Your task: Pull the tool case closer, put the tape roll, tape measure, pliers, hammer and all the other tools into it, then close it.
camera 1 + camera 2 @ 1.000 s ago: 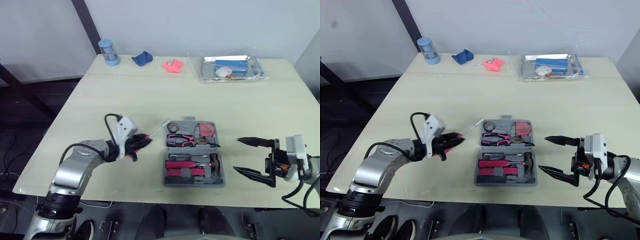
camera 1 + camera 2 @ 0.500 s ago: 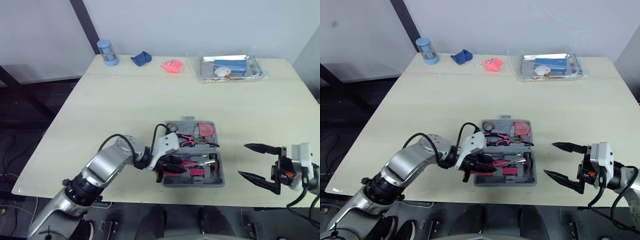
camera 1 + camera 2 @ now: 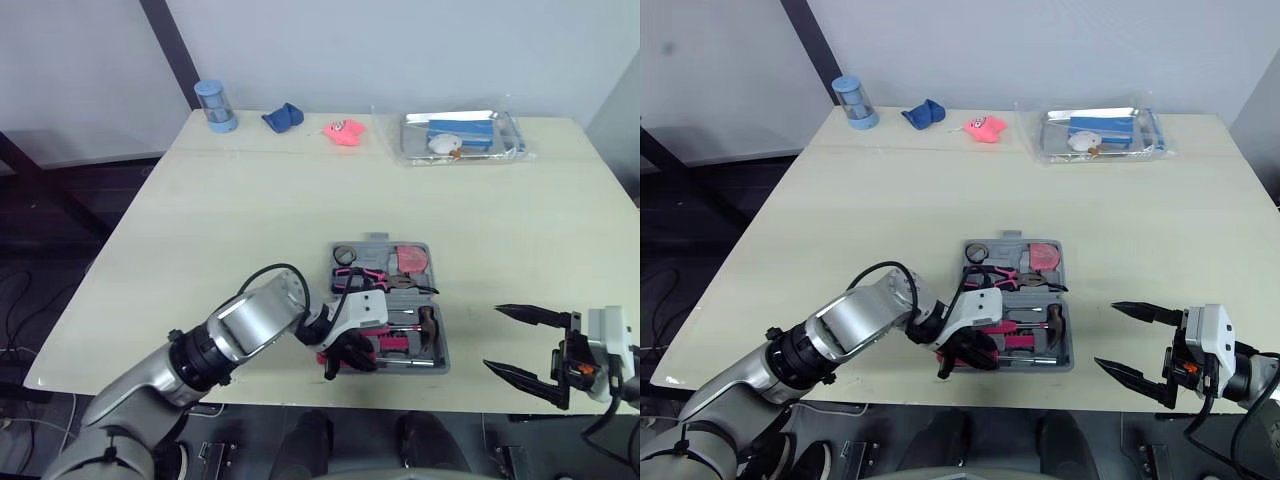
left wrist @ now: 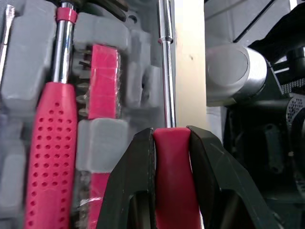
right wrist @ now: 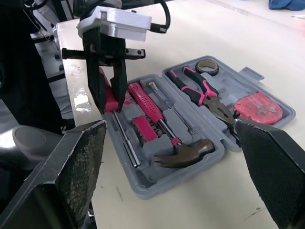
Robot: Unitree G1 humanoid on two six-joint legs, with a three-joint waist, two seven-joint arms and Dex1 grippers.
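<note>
The grey tool case (image 3: 440, 362) lies open near the table's front edge. It holds a tape roll (image 3: 345, 254), a pink tape measure (image 3: 411, 260), pliers (image 3: 375, 280), a hammer (image 3: 428, 325) and a small clear-handled driver (image 4: 47, 143). My left gripper (image 3: 345, 355) hangs over the case's front left corner, shut on the pink handle of a screwdriver (image 4: 172, 191). Its steel shaft (image 5: 125, 145) runs along the case's front row. My right gripper (image 3: 525, 345) stands open right of the case, by the table edge, with nothing between its fingers.
At the far side of the table stand a blue cup (image 3: 214, 105), a blue cloth (image 3: 284, 117), a pink object (image 3: 343, 131) and a clear packet with blue items (image 3: 462, 135). The case sits close to the table's front edge (image 3: 250, 400).
My left gripper has carried the screwdriver from the table left of the case to the case's front left corner. My right gripper has drifted slightly right and toward the table edge.
</note>
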